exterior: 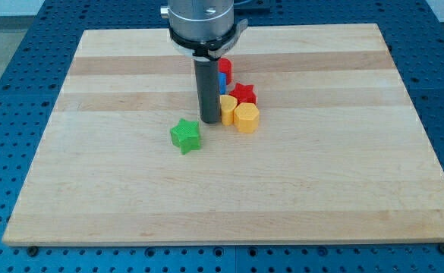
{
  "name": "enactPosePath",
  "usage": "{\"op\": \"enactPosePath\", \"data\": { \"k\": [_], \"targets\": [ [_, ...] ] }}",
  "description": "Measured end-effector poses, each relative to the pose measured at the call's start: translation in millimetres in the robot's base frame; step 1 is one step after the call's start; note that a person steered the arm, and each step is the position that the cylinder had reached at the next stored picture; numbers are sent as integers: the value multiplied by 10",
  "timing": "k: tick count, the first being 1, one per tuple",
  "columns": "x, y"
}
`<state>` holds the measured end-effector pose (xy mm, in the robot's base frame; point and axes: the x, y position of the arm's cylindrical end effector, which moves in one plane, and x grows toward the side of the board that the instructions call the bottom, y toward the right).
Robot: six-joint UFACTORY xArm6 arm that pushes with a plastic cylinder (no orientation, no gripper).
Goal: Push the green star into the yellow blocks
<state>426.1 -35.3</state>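
Nothing to read here.
From where I stand, no letters, numbers, labels or brand marks show on the wooden worktop [130, 212], the coloured blocks or the arm.

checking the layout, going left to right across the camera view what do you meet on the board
green star → my tip → yellow blocks; the red and blue blocks behind overlap these, so their order is unclear.

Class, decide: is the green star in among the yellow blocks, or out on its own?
Out. The green star sits apart, left of and below the yellow blocks, bare board between; my tip stands between them.
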Motion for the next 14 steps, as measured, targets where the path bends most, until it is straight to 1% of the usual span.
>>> {"op": "enactPosePath", "data": {
  "k": [4, 6, 8, 9, 10, 11, 13, 14],
  "targets": [
    [-22, -2],
    [392, -493],
    [302, -508],
    [321, -1176],
    [890, -1463],
    [1164, -1326],
    [840, -1126],
    [741, -876]
  ]
}}
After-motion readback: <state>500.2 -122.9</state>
